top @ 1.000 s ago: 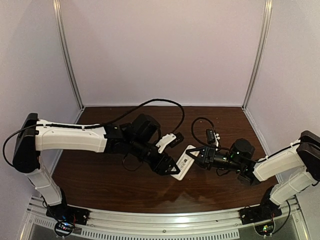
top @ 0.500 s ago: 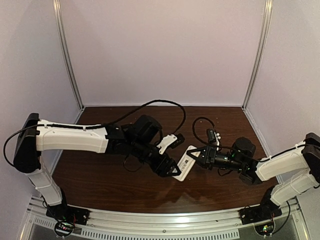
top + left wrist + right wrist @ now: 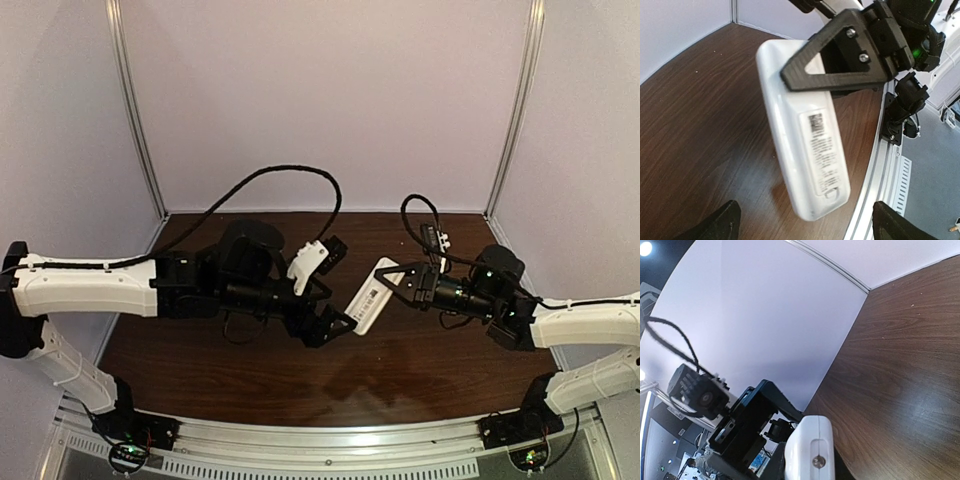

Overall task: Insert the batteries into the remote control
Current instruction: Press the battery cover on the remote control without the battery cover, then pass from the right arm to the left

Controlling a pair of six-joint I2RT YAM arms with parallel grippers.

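Observation:
The white remote control hangs tilted above the brown table, its labelled plain back toward the left wrist camera. My right gripper is shut on its upper end; one black triangular finger lies across the remote's top. In the right wrist view only the remote's end with a small screw shows. My left gripper is open just below the remote's lower end, its fingertips wide apart and touching nothing. The purple and orange batteries are not in view.
A metal rail runs along the table's near edge. Pale walls with upright metal strips enclose the back and sides. Black cables loop above both wrists. The right arm's wrist shows behind the remote.
My left gripper has let go of the remote's lower end and risen. My right gripper has lifted the remote higher and tilted it.

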